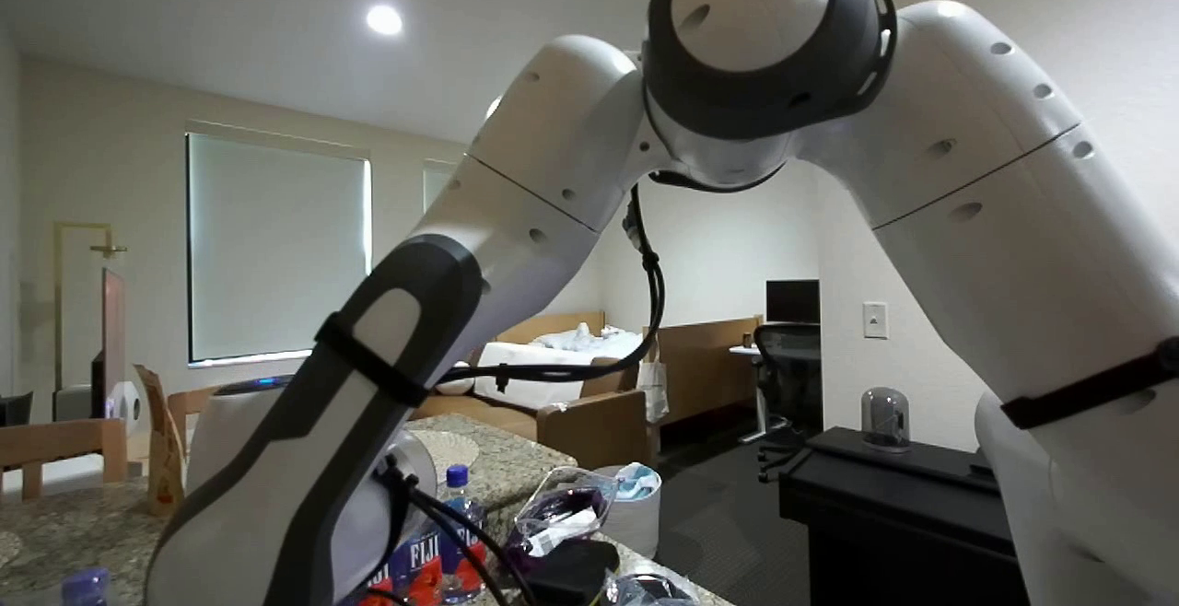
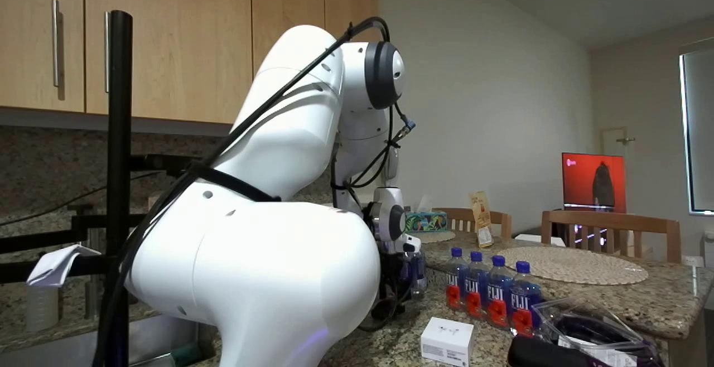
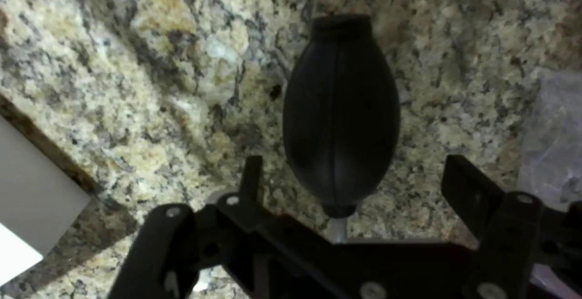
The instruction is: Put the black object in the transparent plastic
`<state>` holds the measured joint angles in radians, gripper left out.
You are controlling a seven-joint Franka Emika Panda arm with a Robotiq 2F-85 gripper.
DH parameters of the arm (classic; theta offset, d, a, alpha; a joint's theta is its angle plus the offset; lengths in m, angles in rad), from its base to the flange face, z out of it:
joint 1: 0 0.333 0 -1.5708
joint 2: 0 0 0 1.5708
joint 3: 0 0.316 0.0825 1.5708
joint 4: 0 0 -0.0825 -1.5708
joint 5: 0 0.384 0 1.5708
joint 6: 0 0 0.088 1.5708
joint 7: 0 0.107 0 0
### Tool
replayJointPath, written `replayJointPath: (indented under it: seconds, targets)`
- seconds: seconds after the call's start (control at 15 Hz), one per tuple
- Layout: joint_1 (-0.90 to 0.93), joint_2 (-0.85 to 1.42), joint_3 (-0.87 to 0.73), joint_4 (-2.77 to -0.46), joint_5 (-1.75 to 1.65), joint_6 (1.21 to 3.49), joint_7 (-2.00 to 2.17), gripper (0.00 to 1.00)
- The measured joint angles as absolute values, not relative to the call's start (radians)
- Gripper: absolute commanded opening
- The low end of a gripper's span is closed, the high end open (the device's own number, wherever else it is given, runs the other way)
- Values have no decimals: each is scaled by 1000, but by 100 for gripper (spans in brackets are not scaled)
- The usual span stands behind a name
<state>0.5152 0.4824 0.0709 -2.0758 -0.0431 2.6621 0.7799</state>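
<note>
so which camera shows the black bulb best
The wrist view: the bulb lies near the middle, its black body unobstructed. I cannot make it out for sure in either exterior view.

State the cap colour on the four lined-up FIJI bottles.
The FIJI bottle caps are all blue, showing best in an exterior view.
</note>
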Motion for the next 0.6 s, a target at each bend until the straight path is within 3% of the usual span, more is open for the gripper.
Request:
replayJointPath:
  seconds: [0.07, 0.13, 0.27, 0.6]
  targets:
    - [513, 497, 77, -2068, -42, 2662, 780, 100]
    - [513, 513, 82, -2058, -42, 2662, 780, 75]
    - [513, 548, 89, -2033, -42, 2657, 780, 67]
    - [526, 562, 75, -1973, -61, 2565, 780, 34]
